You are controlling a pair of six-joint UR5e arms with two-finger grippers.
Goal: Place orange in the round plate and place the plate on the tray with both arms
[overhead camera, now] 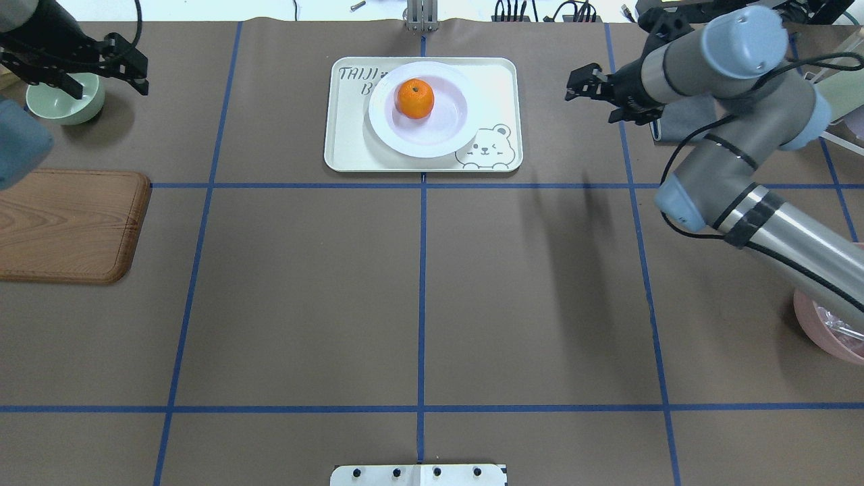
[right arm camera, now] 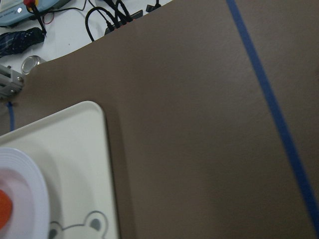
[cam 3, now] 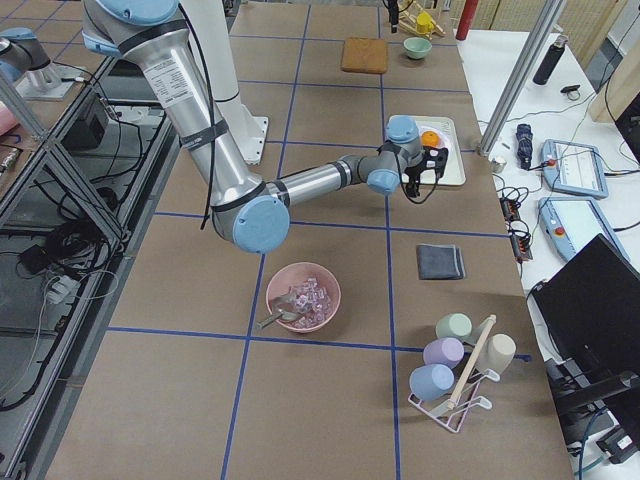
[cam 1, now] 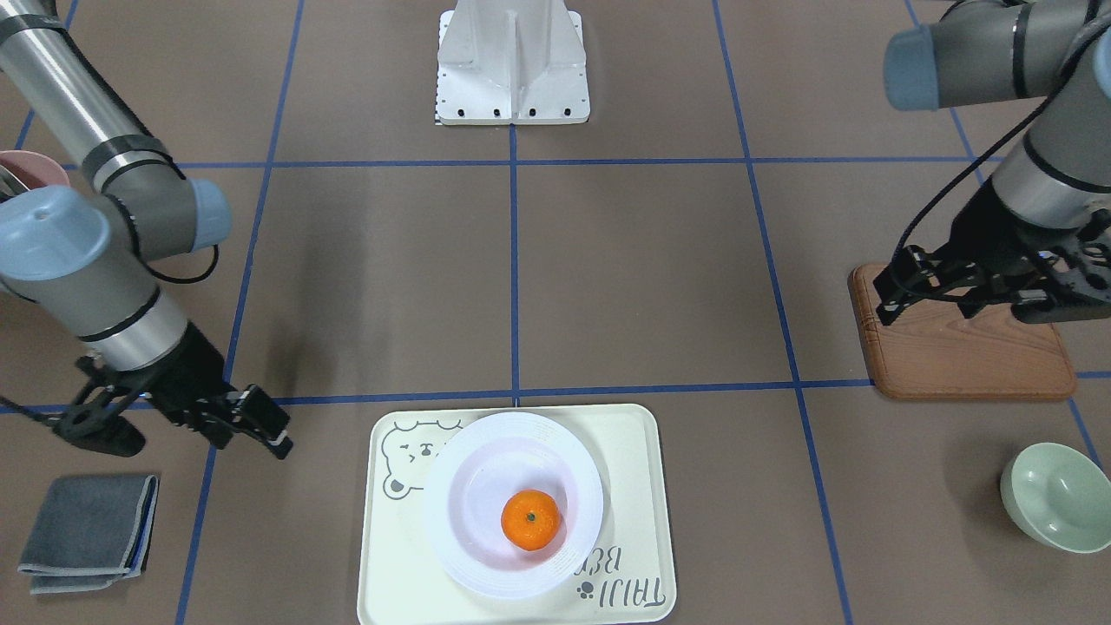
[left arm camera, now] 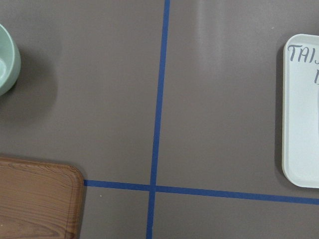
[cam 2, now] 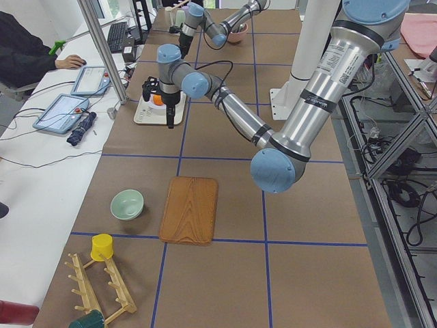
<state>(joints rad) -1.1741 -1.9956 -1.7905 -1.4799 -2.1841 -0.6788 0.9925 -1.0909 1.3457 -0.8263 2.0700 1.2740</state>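
Orange [cam 1: 530, 519]: resting in the shallow well of the round plate [cam 1: 443, 521], a little off the well's middle, stem dot upward.
Round plate: flat on the tray [cam 1: 625, 469], inside the tray's rim, overlapping part of the bear drawing and part of the lettering.
Tray: on the table [cam 1: 642, 286], at the edge far from the robot's base, astride the centre tape line.
Left pincer [overhead camera: 94, 71]: fingers spread apart, nothing between them; hanging above the table on the tray's left, over the area of the wooden board [cam 1: 963, 356] and the pale green bowl [cam 1: 1059, 495], well apart from the plate.
Right pincer [overhead camera: 595, 94]: fingers likewise spread and empty; hanging off the tray's right end, near the folded grey cloth [cam 1: 87, 529], touching neither tray nor plate.
Step in hand: judged as the close of the task, with fruit in plate, plate on tray, and both arms clear of the load.
Next move: by that reading, no further grasp needed; only lifting both arms away and parking them, keeping the right pincer's path outside the tray's rim to avoid nudging it.
Possible risk: slight; round fruit free to roll in the well if the tray gets bumped.
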